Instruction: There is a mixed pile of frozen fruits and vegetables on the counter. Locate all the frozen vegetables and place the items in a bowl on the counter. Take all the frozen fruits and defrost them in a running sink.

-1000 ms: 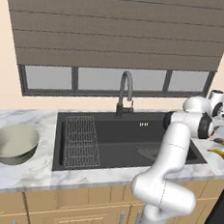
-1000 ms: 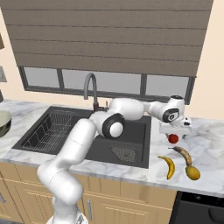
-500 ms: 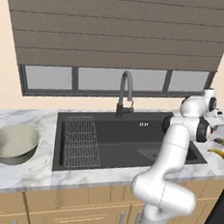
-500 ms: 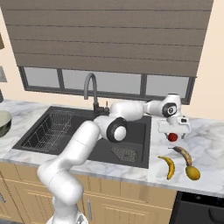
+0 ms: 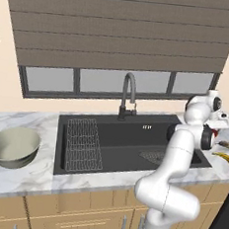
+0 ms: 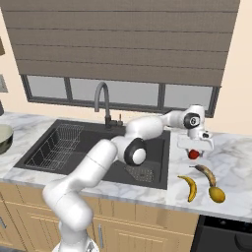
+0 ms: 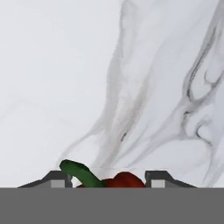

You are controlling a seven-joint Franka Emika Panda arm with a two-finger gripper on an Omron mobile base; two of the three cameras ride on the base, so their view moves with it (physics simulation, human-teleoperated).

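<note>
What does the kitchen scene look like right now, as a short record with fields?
arm: reaching right of the sink, over the counter
fingers: one on each side of the red piece; grip not confirmed
red piece: on the counter under the gripper, green stem showing
bananas: two, one nearer the counter's front edge, the other behind it
yellow piece: by the bananas, near the front edge
bowl: left of the sink, nothing seen in it
tap: no water visible

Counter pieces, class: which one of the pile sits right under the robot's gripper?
The small red piece with the green stem sits between the gripper fingers; both bananas and the yellow-orange piece lie nearer the counter's front edge.
</note>
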